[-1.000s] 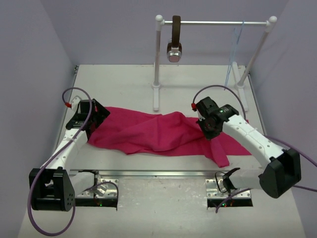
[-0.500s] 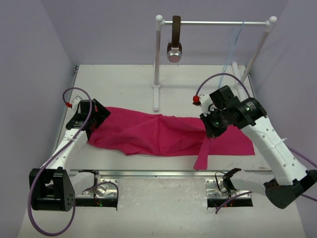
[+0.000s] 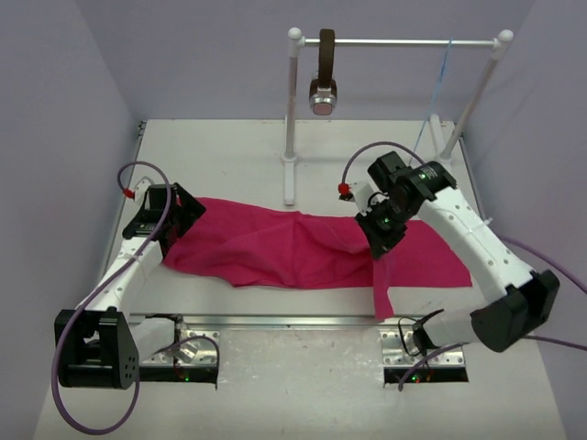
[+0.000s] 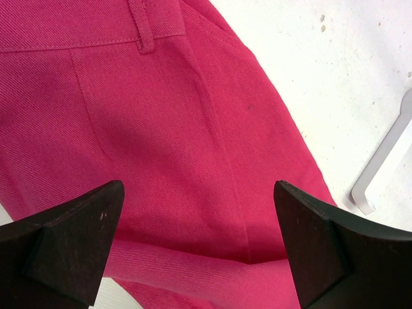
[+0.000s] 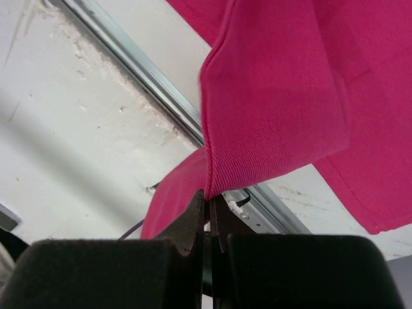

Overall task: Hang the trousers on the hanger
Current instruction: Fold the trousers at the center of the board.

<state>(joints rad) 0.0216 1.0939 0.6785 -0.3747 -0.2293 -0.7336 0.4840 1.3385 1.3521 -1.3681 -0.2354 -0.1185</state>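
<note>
1. Plain magenta-pink twill, the trousers (image 3: 266, 246) lie in a wrinkled band across the table (image 3: 220, 156), just in front of the white rail (image 3: 394, 41). They run from well left of its left post to below its right post.
2. The left wrist view shows the waist end (image 4: 161, 129) flat on the table, with a stitched waistband seam and one belt loop (image 4: 143, 29).
3. In front of the rail's right half, a narrow strip of the cloth is raised off the table. It trails down toward the near edge.
4. The right gripper (image 3: 381, 240) has that strip. Seen from its own wrist, its tips (image 5: 207, 207) are pinched fully together on a stitched edge of the trousers (image 5: 290, 96), which drape below it.
5. Left of the rail, the left gripper (image 3: 179, 215) hangs over the waist end with its jaws spread as wide as they go, holding nothing. Its dark fingers (image 4: 71, 238) frame the fabric; whether they touch it is hard to judge.
6. The pale blue hanger (image 3: 434, 96) hangs from the rail's right end, apart from the trousers. A pair of brown headphones (image 3: 325, 64) hangs beside the left post.
</note>
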